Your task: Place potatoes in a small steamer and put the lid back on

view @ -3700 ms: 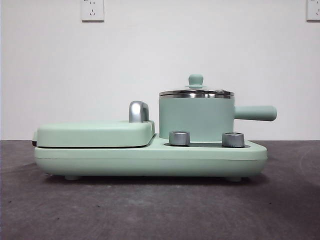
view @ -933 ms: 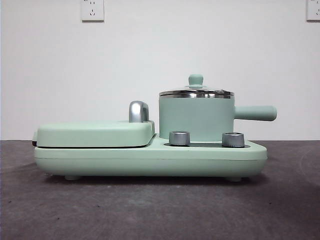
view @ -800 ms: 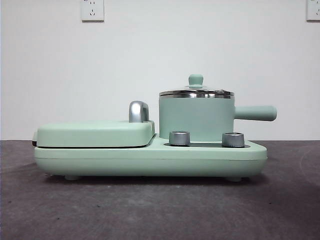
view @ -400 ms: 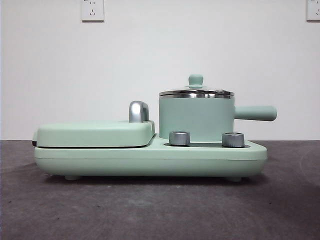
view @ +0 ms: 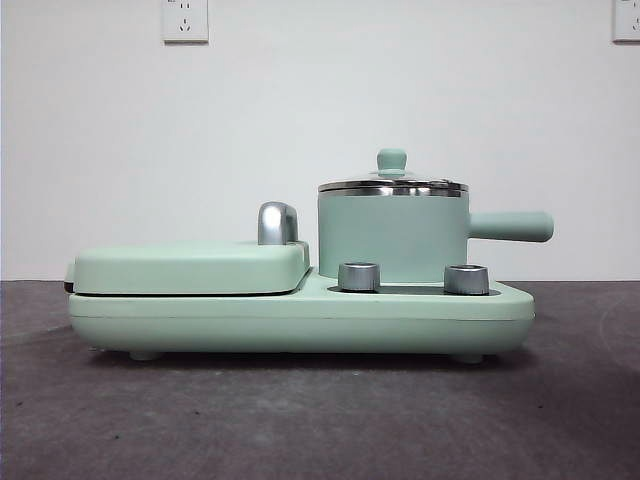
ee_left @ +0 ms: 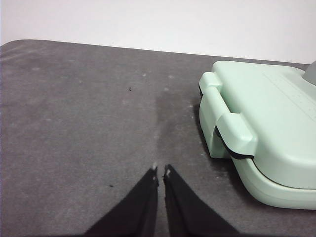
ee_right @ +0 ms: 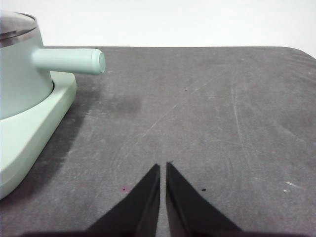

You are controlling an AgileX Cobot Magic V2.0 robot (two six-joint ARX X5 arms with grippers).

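Note:
The small steamer (view: 392, 238) stands on the right half of the mint-green cooker base (view: 300, 320), its straight handle (view: 512, 226) pointing right; the handle also shows in the right wrist view (ee_right: 69, 60). The glass lid (view: 392, 184) with its mint knob (view: 391, 160) sits on the steamer. No potato is in view. My left gripper (ee_left: 161, 171) is shut and empty over the bare table, beside the griddle end of the cooker. My right gripper (ee_right: 163, 167) is shut and empty over the table, beside the steamer's handle. Neither arm shows in the front view.
The flat griddle cover (view: 190, 268) with a chrome handle (view: 277, 223) fills the cooker's left half; it also shows in the left wrist view (ee_left: 266, 128). Two steel knobs (view: 359, 276) (view: 466, 279) stand at the front. Dark grey tabletop (view: 300, 420) lies around.

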